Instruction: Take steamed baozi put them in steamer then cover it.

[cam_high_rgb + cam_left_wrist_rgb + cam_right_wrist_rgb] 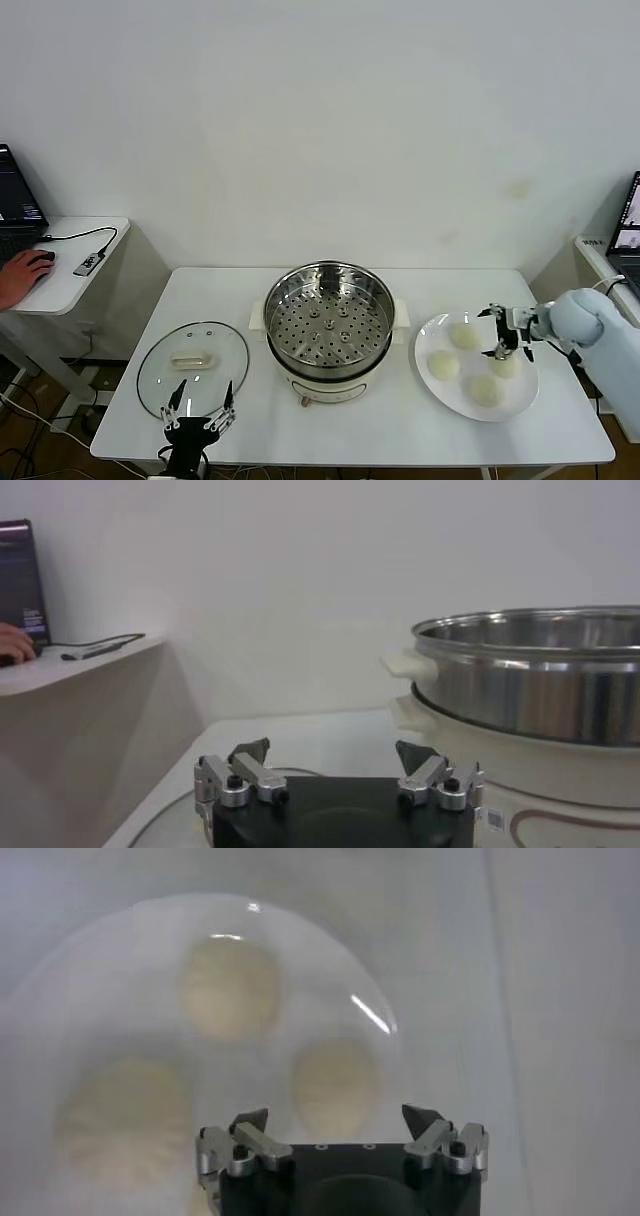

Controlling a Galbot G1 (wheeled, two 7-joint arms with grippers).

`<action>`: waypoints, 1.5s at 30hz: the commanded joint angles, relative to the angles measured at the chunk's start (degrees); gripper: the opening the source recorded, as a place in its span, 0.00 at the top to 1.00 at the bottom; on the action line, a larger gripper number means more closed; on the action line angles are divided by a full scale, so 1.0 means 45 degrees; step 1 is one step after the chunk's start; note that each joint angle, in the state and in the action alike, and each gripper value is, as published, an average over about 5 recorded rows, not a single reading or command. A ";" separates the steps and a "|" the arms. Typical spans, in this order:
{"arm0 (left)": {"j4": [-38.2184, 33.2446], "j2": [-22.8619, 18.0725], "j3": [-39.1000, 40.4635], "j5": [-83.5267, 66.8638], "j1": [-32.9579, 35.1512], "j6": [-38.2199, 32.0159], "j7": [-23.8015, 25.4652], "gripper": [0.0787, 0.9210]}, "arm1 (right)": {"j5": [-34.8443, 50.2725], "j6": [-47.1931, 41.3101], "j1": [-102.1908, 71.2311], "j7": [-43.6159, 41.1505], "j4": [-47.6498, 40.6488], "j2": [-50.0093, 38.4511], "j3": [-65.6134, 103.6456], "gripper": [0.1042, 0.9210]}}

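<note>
Fingers on the right gripper (505, 334) stand spread wide, hovering over the white plate (445, 392) at the table's right end, and nothing is held between them. In the head view the gripper sits above the plate's far right part, over the gap between two of the baozi; whether a fingertip touches a bun cannot be told. The right wrist view shows the same gripper (338, 1119) with its jaws apart and three buns below — one baozi (336, 1084) lies directly beyond the open fingers.

Four baozi (443, 365) lie on the plate, apart from one another, none yet in the steamer (329, 316). The steamer stands at the table's (400, 420) middle, uncovered, its perforated tray bare.

The left gripper (200, 401) waits at the near left edge of the table, fingers wide open and empty, its tips just over the near rim of the cover (192, 366). The cover lies flat on the table to the left of the steamer, handle up. From the left wrist the gripper (334, 751) shows both jaws apart, with the steamer's (540, 685) steel wall beyond — nothing between them.
</note>
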 commanded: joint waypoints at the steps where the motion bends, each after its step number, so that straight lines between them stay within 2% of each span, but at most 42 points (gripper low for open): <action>1: -0.0034 -0.0013 -0.0050 0.0052 0.0020 -0.0010 -0.0003 0.12 | -0.0217 0.0027 0.2360 -0.0728 -0.1599 0.0814 -0.2743 0.12; 12: 0.0007 0.0003 -0.0153 0.0148 0.0023 -0.0073 0.0017 0.12 | -0.0596 -0.0101 0.2791 -0.0578 -0.2707 0.1865 -0.3207 0.12; 29: 0.0040 0.0018 -0.0138 0.0167 -0.0059 -0.0061 0.0022 0.12 | -0.0545 -0.0188 0.2953 -0.0653 -0.2552 0.1813 -0.3408 0.38; 37: 0.0000 0.0110 -0.0144 0.0146 -0.0033 -0.0047 0.0031 0.12 | 0.0882 -0.0400 0.3951 -0.0804 -0.0725 0.0303 -0.4274 0.42; 41: -0.0030 0.0194 -0.0134 0.0102 -0.0033 -0.0042 0.0041 0.12 | 0.2369 -0.0616 0.5616 -0.0817 0.0339 -0.0632 -0.5465 0.42; 45: -0.0048 0.0241 -0.0102 0.0013 -0.0114 -0.0022 0.0026 0.12 | 0.3378 -0.0519 0.8007 -0.0757 0.0782 -0.0756 -0.7000 0.42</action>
